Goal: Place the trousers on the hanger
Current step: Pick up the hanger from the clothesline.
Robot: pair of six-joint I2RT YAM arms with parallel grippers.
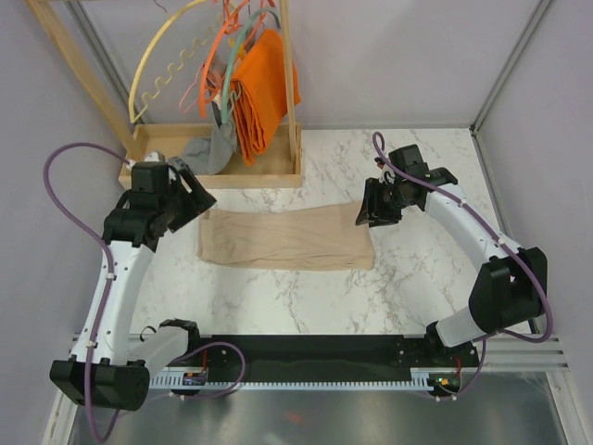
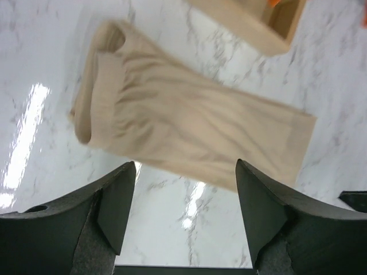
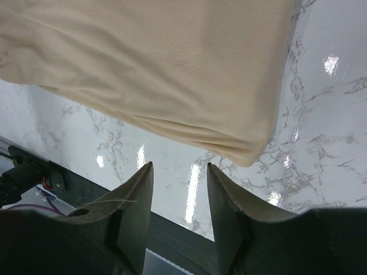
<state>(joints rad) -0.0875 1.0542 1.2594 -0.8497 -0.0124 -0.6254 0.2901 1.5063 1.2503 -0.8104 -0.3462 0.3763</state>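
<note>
The beige trousers (image 1: 287,238) lie folded flat on the marble table between the two arms. They also show in the left wrist view (image 2: 189,123) and the right wrist view (image 3: 155,69). My left gripper (image 1: 190,197) hovers above the trousers' left end, open and empty (image 2: 186,172). My right gripper (image 1: 375,211) hovers above the trousers' right end, open and empty (image 3: 179,172). The pale yellow hanger (image 1: 153,60) with its spiral bar hangs on the wooden rack at the back left.
The wooden rack (image 1: 218,171) stands at the back with a tray base. Orange hangers (image 1: 218,46), a teal hanger (image 1: 243,37), an orange cloth (image 1: 262,93) and a small grey garment (image 1: 208,148) hang there. The rack's corner shows in the left wrist view (image 2: 258,23).
</note>
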